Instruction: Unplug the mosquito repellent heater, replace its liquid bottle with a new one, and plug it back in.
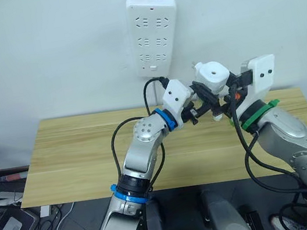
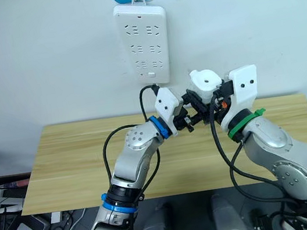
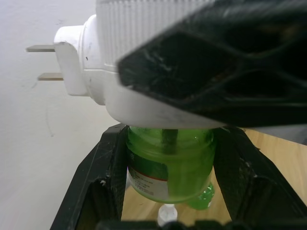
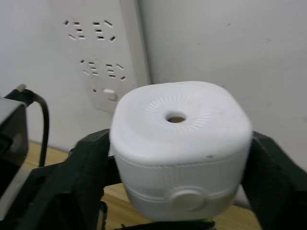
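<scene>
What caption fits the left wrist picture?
Left end effector grips the green bottle under the unplugged white heater.

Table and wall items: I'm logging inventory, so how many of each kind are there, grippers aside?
Mosquito repellent heater: 1
Green liquid bottle: 2
White power strip: 1
Wooden table: 1
Total: 5

one mosquito repellent heater (image 1: 212, 75) is seen, with two plug prongs (image 3: 43, 62) counted on it. one green liquid bottle (image 3: 168, 165) is seen under the heater. two grippers are counted, a left gripper (image 1: 204, 105) and a right gripper (image 1: 227, 98). one white power strip (image 1: 153, 32) is seen on the wall, and one wooden table (image 1: 72, 158) below it. one grey box (image 1: 11, 229) is seen on the floor among cables too tangled to be counted.
</scene>
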`<state>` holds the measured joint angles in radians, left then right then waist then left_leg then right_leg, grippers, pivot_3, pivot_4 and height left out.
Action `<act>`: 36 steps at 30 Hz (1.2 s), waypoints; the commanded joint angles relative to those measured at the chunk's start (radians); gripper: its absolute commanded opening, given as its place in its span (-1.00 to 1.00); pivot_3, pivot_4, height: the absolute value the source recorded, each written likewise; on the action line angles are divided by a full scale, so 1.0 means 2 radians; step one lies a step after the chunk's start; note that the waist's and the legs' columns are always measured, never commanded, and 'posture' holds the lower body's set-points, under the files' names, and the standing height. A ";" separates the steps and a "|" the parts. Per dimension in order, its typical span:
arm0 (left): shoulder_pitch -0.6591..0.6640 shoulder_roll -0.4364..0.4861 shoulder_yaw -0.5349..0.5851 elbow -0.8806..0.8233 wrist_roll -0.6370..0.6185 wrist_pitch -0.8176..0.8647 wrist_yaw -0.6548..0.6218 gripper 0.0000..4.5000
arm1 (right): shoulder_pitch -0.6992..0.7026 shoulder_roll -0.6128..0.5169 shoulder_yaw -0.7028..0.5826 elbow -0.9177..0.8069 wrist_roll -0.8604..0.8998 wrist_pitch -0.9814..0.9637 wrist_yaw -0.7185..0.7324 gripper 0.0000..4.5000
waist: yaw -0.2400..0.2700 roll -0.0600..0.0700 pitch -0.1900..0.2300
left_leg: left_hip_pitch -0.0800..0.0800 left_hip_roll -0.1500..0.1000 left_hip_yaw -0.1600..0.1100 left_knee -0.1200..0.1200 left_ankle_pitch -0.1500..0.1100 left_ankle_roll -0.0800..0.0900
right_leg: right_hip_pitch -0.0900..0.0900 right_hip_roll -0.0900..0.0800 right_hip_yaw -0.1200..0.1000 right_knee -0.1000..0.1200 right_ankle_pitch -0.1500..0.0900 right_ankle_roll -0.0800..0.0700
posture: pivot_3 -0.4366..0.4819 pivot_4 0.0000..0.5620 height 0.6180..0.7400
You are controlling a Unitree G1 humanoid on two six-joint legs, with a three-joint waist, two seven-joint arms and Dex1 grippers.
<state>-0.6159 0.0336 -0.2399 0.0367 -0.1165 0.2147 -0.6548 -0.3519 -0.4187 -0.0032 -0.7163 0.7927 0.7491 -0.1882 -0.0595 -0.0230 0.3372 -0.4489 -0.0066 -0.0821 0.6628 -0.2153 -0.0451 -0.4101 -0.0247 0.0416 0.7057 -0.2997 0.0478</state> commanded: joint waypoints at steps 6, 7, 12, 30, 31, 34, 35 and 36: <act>0.005 -0.010 -0.002 -0.035 -0.028 0.001 -0.005 -0.01 | 0.004 0.022 0.000 -0.018 -0.029 -0.007 0.030 0.32 | 0.000 0.000 0.000 | 0.000 0.000 0.000 0.000 0.000 0.000 | 0.000 0.000 0.000 0.000 0.000 0.000 | -0.21 -0.07 1.00; 0.006 -0.009 -0.002 -0.036 -0.033 0.002 -0.009 -0.01 | 0.005 0.022 -0.001 -0.017 -0.032 -0.008 0.034 0.32 | 0.000 0.000 0.000 | 0.000 0.000 0.000 0.000 0.000 0.000 | 0.000 0.000 0.000 0.000 0.000 0.000 | -0.21 -0.07 1.00; 0.006 0.000 0.012 -0.032 -0.059 0.003 -0.030 0.57 | 0.003 0.028 -0.008 -0.014 -0.046 -0.013 0.049 0.32 | 0.000 0.000 0.000 | 0.000 0.000 0.000 0.000 0.000 0.000 | 0.000 0.000 0.000 0.001 0.000 0.000 | -0.21 -0.07 1.00; -0.041 0.201 0.171 -0.057 -0.134 0.059 -0.046 1.00 | 0.019 0.050 -0.002 -0.014 -0.096 -0.028 0.089 0.32 | 0.001 0.000 -0.002 | 0.001 0.000 0.000 0.000 0.000 -0.001 | -0.001 0.000 0.000 0.003 0.000 0.000 | -0.15 -0.10 1.00; -0.052 0.204 0.174 -0.040 -0.130 0.051 -0.044 1.00 | 0.021 0.051 0.001 -0.013 -0.101 -0.030 0.093 0.32 | 0.001 0.000 -0.003 | 0.001 0.000 0.000 0.000 0.000 -0.001 | -0.001 0.000 0.000 0.003 0.000 0.000 | -0.15 -0.10 1.00; -0.081 0.209 0.168 0.022 -0.116 0.012 -0.060 1.00 | 0.025 0.051 0.014 -0.008 -0.116 -0.038 0.109 0.32 | 0.002 -0.001 -0.007 | 0.001 0.000 0.000 0.000 0.001 -0.001 | -0.001 0.000 0.000 0.003 0.000 0.000 | -0.07 -0.10 1.00; -0.090 0.208 0.165 0.042 -0.112 -0.001 -0.067 1.00 | 0.026 0.052 0.016 -0.006 -0.119 -0.040 0.114 0.32 | 0.002 -0.001 -0.007 | 0.001 0.000 0.000 0.000 0.001 -0.001 | -0.001 0.000 0.000 0.003 0.000 0.000 | -0.07 -0.10 1.00; -0.099 0.205 0.161 0.062 -0.108 -0.015 -0.073 1.00 | 0.027 0.053 0.018 -0.004 -0.121 -0.042 0.119 0.32 | 0.002 -0.001 -0.007 | 0.001 0.000 0.000 0.000 0.001 -0.001 | -0.001 0.000 0.000 0.003 0.000 0.000 | -0.07 -0.10 1.00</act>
<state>-0.7881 0.4454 0.0904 0.1304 -0.3466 0.2402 -0.7783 -0.2996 -0.3168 0.0329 -0.7001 0.5643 0.7014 0.0265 -0.0556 -0.0254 0.3229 -0.4468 -0.0068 -0.0824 0.6620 -0.2139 -0.0477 -0.4122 -0.0246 0.0408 0.7119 -0.2998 0.0476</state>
